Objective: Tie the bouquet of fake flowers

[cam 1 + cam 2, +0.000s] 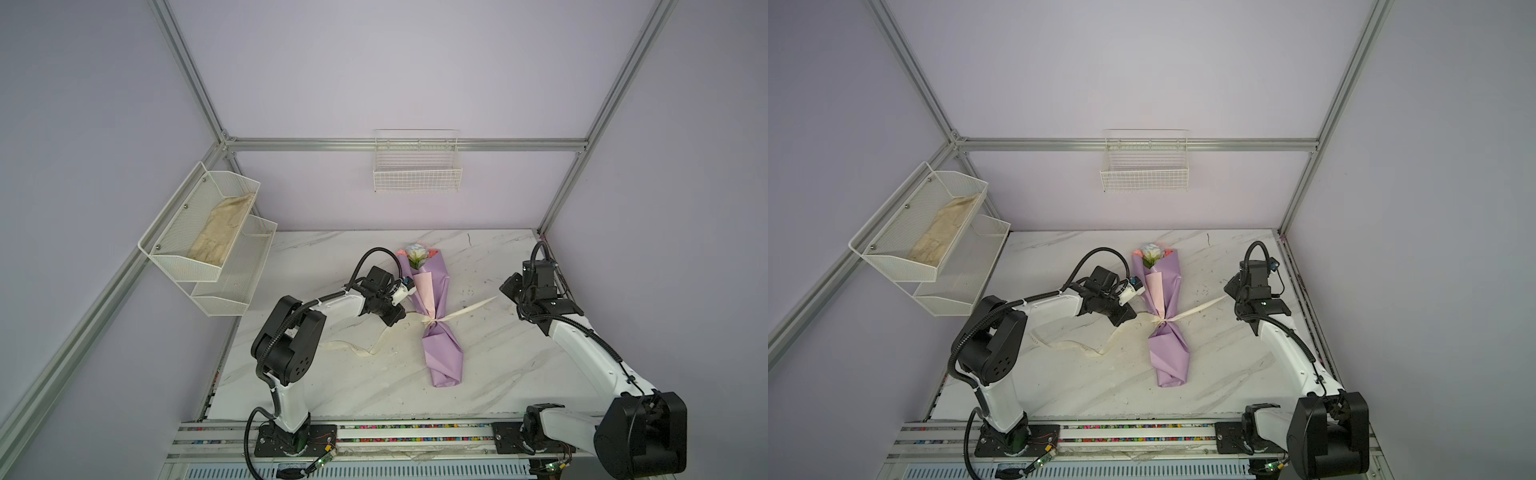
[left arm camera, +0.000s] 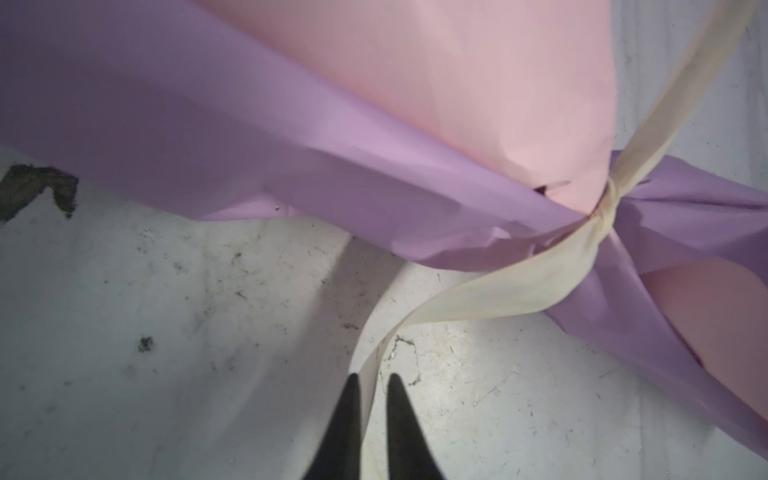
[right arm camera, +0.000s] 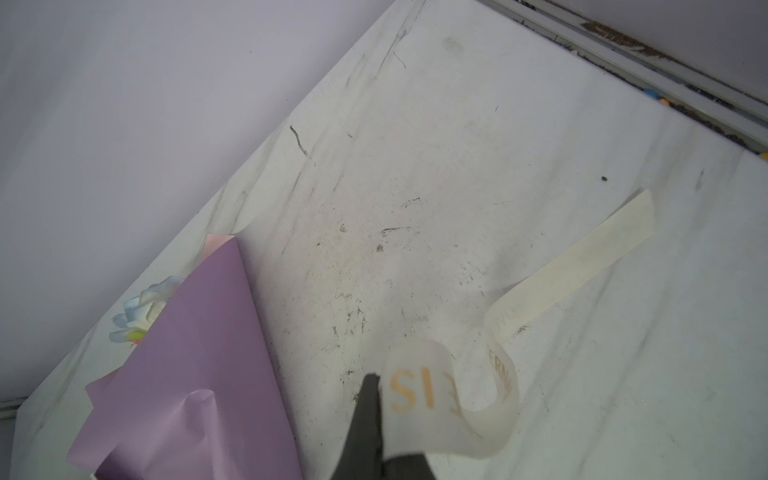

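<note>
A cream lettered ribbon (image 2: pixel 519 286) is seemingly being knotted round the lilac-wrapped bouquet of fake flowers (image 1: pixel 442 353). The right fingers (image 3: pixel 368 415) are clenched on it, the left fingers (image 2: pixel 347 415) straddle it with their hold unclear, and opposed pulls seem needed next.

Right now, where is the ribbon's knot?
In both top views the ribbon's knot sits mid-table at the pinched waist of the bouquet, just right of the left gripper.

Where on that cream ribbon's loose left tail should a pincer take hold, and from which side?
Likely the raised stretch of the ribbon between the knot and the table, coming from the left arm's side of the bouquet. There it twists edge-up, so the left pincer's fingers can pass either side; farther out it lies flat in curls.
</note>
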{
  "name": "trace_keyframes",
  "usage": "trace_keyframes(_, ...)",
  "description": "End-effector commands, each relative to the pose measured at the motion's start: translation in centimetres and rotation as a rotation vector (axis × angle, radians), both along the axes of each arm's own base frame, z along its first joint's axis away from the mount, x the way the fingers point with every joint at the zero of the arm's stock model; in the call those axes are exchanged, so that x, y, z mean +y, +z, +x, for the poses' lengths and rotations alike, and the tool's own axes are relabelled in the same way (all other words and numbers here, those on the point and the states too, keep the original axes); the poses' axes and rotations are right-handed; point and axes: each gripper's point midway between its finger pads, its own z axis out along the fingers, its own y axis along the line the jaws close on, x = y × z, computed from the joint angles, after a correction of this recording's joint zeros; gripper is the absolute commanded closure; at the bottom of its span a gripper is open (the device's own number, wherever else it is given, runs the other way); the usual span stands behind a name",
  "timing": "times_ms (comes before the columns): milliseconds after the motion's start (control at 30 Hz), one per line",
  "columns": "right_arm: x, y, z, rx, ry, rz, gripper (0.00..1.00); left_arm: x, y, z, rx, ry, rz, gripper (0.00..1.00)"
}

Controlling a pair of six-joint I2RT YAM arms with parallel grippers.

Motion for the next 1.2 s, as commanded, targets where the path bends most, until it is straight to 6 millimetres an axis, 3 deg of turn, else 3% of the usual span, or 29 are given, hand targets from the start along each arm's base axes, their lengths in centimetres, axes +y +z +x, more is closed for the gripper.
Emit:
trace_keyframes(0,1.1,-0.4,0.4,0.019,0.065,0.017,1.00,-0.9,1.8,0.4,-0.110,-0.039,-0.023,0.53)
trace_keyframes(133,1.3,-0.7,0.4,0.023,0.071,0.032,1.00,-1.4,1.1,1.1,-0.122,-0.099,0.019,0.38)
trace_keyframes(367,1.6,-0.3,0.6,0.015,0.081,0.047,1.00,-2.5,-0.5,1.5,-0.086,-0.143,0.044,0.38)
trace_keyframes(433,1.7,-0.5,0.6,0.018,0.082,0.048,1.00,-3.0,-0.6,1.1,-0.074,-0.162,0.030,0.47)
trace_keyframes(533,0.7,-1.0,0.4,0.037,0.029,0.029,1.00,-2.8,-0.2,1.1,-0.057,-0.120,0.021,0.89)
trace_keyframes(567,0.1,-0.9,0.3,0.036,0.004,0.009,1.00,-2.3,0.1,1.6,-0.055,-0.073,0.018,1.00)
trace_keyframes(767,-4.9,-0.8,-1.6,0.083,-0.195,-0.176,1.00,3.0,1.7,2.9,0.093,0.271,-0.148,1.00)
trace_keyframes(867,-6.2,-1.0,-2.6,0.100,-0.236,-0.221,1.00,5.7,0.5,2.1,0.169,0.374,-0.149,1.00)
trace_keyframes(1033,-7.0,-1.5,-3.7,0.119,-0.253,-0.228,1.00,9.2,-1.1,1.3,0.204,0.495,-0.147,1.00)
trace_keyframes(1167,-5.4,-1.3,-2.9,0.088,-0.151,-0.192,1.00,9.3,-0.6,0.9,0.206,0.467,-0.163,1.00)
